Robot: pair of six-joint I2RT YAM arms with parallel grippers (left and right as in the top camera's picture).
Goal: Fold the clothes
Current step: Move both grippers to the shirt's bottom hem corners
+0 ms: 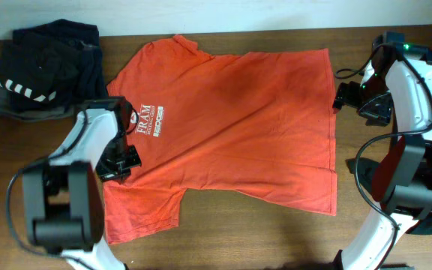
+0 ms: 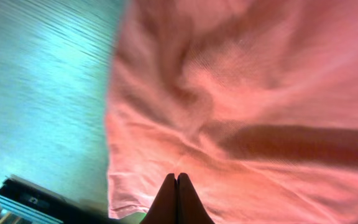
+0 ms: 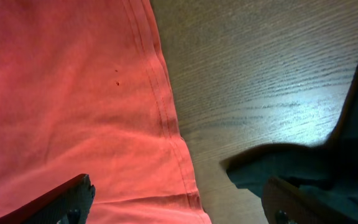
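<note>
Cloth took up most of the overhead view: the orange-red T-shirt [image 1: 246, 127] lay spread flat on the wooden table [image 1: 261, 236], filling the middle of the frame. Its sleeves pointed to the upper left and lower left, and its straight hem ran down the right side. The white chest logo [image 1: 150, 120] faced up, left of centre.

The left gripper [image 1: 128, 160] sat low on the shirt at the left of the frame, just below the logo and near the lower sleeve. In the left wrist view its fingers [image 2: 168, 200] were pressed tight together at the bottom edge, with rumpled fabric just beyond them. Whether any cloth was pinched between them could not be told.

The right gripper [image 1: 342, 97] hung at the upper right of the hem with its jaws spread wide and nothing in them. In the right wrist view the stitched hem ran down between the two fingers, shirt to the left and bare wood to the right.

A dark pile [image 1: 43, 71] with white stripes lay at the upper left, just beside the upper sleeve.
</note>
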